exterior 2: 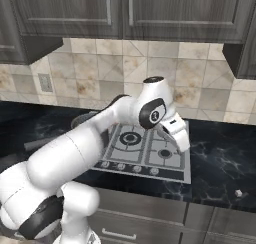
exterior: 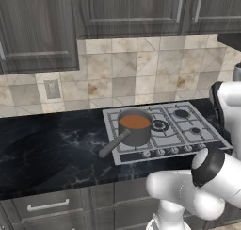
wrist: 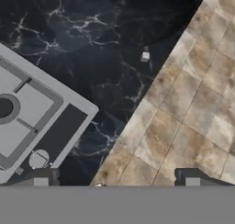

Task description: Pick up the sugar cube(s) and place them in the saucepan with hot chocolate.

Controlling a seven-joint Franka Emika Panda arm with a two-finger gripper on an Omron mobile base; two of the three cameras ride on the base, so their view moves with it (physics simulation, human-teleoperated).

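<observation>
claw (wrist: 114,182): wide open, empty, above bench (wrist: 92,25)
sugar cube (wrist: 145,56): on bench, well ahead of claw, apart from stove (wrist: 27,108)
handling: likely light, rigid, tiny; pinch opposite flat sides

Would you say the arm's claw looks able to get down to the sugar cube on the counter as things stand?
Probably yes. The sugar cube lies alone on the dark counter right of the stove, nothing around it, and the claw is open, looking down at that stretch.
</observation>
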